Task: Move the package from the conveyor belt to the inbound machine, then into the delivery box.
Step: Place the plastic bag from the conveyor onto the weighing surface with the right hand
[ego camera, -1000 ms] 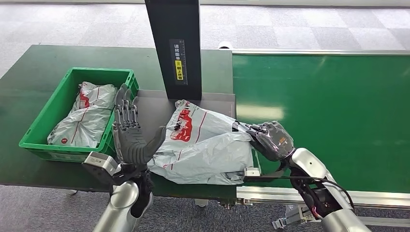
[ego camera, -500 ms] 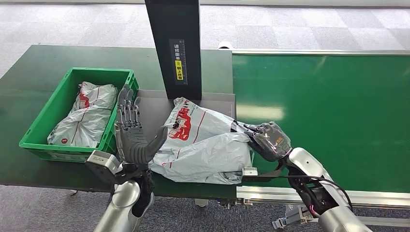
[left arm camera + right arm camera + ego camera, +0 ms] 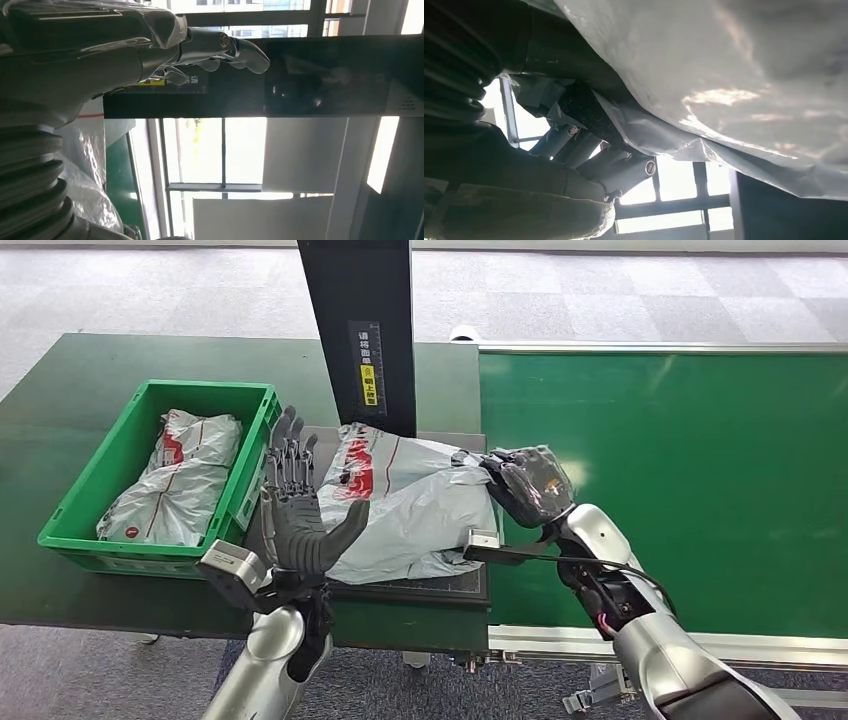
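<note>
Right hand (image 3: 528, 485) gripped crinkly grey plastic package (image 3: 415, 505) on flat dark scanner plate (image 3: 420, 585); left hand (image 3: 295, 510) open wide, holding nothing.

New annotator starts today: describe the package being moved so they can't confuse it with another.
Find the black scanner column at the table's middle. On the dark platform at its foot lies a crumpled grey poly mailer with red print, held at its edge by the right hand. The lookalike mailer lies inside the green crate.

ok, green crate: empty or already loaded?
Loaded. The green crate already holds a grey poly mailer lying flat inside; head view shows it covering most of the floor.
</note>
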